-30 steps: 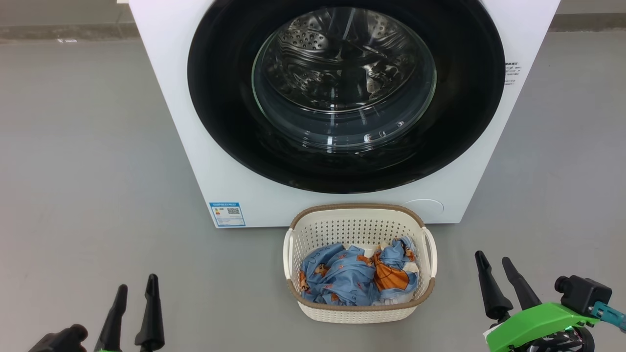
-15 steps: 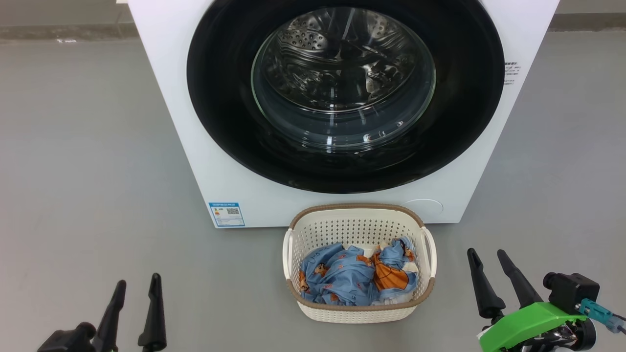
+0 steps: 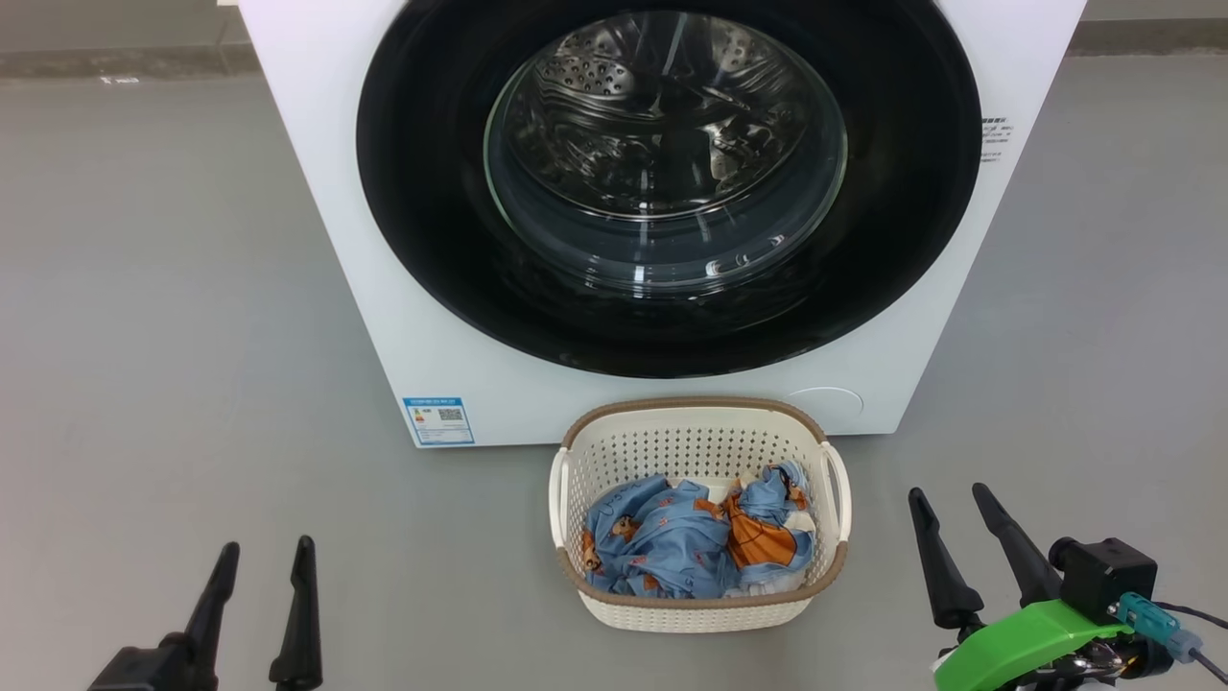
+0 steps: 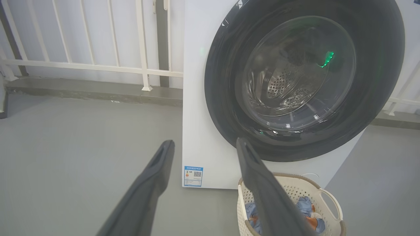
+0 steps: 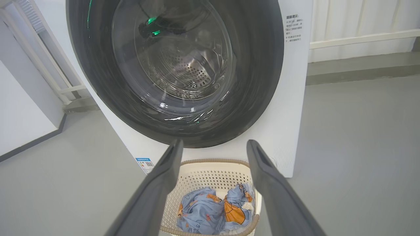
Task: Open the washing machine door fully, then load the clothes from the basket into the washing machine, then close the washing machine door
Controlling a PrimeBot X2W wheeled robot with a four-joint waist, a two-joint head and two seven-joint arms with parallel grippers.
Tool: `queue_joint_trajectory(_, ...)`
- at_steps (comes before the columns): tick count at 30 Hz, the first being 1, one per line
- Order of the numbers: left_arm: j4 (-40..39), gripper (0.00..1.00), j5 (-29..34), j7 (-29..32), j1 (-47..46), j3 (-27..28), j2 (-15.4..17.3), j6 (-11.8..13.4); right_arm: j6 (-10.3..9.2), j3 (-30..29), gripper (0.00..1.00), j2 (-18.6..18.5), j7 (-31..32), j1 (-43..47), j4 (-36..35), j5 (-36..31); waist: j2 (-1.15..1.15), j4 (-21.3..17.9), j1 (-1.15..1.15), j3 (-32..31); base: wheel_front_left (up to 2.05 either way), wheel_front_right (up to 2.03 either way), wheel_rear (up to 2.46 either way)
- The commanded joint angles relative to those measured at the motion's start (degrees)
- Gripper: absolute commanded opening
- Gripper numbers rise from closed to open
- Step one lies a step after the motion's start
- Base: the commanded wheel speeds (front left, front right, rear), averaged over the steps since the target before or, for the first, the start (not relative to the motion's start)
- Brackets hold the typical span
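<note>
Here the left gripper (image 3: 267, 547) and right gripper (image 3: 948, 491) hang empty over the grey floor (image 3: 144, 336), fingers parted. Between them the basket (image 3: 691, 405) holds the clothes (image 3: 672, 552), just before the washing machine (image 3: 326, 240); the washing machine door (image 3: 432, 192) sits shut.

Grey floor (image 3: 163, 288), white railing (image 4: 141, 49) above a grey kerb (image 4: 92, 91), white wall panel (image 5: 19, 124) alongside.

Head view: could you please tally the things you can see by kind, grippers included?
Washing machine: 1
Basket: 1
Bundle of clothes: 1
Label sticker: 1
Grippers: 2, the left gripper and the right gripper
Total: 6
</note>
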Motion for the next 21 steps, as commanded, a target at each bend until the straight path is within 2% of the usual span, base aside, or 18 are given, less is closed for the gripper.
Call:
queue_joint_trajectory(1,-1.06,1.0,1.63,-1.04,-2.08,2.08,1.11,-0.01,0.32,1.4,1.0,-0.59,-1.03,-1.39,-1.19,-1.95,0.0,-0.08,0.0,-0.05,0.0,0.0,0.0)
queue_joint_trajectory(21,1.41,1.0,1.22,-1.28,-2.53,3.23,1.36,-0.01,0.32,-1.26,1.0,0.43,-1.27,0.32,-2.0,-2.85,0.0,-0.86,0.0,0.04,0.0,0.0,0.0)
